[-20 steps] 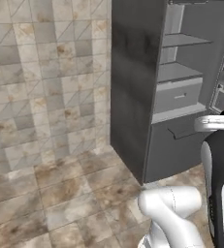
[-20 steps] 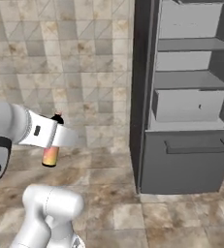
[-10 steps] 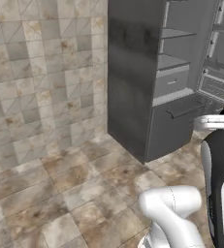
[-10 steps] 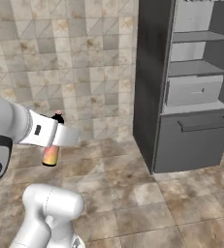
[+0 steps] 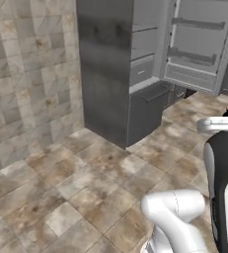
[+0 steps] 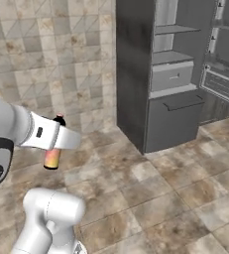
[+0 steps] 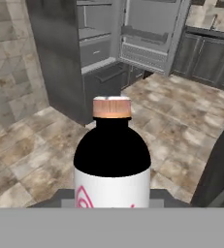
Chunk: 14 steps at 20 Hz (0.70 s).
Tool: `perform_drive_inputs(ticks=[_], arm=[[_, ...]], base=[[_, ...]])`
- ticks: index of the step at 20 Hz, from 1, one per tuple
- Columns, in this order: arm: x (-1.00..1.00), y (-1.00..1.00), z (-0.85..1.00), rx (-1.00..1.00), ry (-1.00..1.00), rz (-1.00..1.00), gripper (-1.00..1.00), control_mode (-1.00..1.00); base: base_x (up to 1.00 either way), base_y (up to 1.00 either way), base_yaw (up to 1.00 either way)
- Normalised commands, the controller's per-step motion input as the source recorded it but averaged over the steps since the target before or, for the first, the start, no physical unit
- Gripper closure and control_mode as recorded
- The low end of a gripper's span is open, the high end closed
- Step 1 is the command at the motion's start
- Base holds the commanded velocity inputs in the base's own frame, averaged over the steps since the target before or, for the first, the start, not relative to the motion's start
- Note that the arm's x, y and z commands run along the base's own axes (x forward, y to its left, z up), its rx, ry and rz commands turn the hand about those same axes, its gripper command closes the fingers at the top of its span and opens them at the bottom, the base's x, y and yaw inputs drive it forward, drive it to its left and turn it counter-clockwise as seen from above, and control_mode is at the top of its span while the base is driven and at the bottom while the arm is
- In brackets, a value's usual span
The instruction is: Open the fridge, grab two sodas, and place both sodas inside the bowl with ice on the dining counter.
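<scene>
My gripper (image 6: 56,141) is shut on a soda (image 6: 52,157), a slim bottle with a pink-orange body and a black shoulder, held upright at the left above the floor. In the hand view the soda (image 7: 112,160) stands close up between the fingers, with an orange cap, black shoulder and white label. The fridge (image 6: 136,74) is tall and dark grey, and it stands open with pale shelves and a drawer showing. Its door (image 5: 199,44) is swung wide to the right. The fridge (image 7: 84,53) lies well ahead of the hand. The bowl with ice and the dining counter are out of view.
A beige tiled wall (image 5: 26,74) runs left of the fridge. Brown stone floor tiles (image 6: 150,188) spread out in front of it. Dark lower cabinets (image 7: 205,58) under a dark countertop stand right of the open door. My own arm (image 5: 224,183) rises at the lower right.
The whole picture has shifted, so the base has moved: the fridge now sits farther off and its open door has come into the left base view. The soda stays in the shut gripper.
</scene>
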Motion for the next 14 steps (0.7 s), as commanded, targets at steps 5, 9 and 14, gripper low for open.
perform_drive_inputs(ticks=[5,9,14], arm=[[0.00,0.00,0.00,0.00,0.00,0.00,1.00,1.00],[0.00,0.00,0.00,0.00,0.00,0.00,1.00,1.00],[0.00,0.00,0.00,0.00,0.00,0.00,1.00,1.00]], base=[[-0.80,0.10,-0.54],[-0.45,-0.07,-0.59],[-0.11,-0.39,-0.55]])
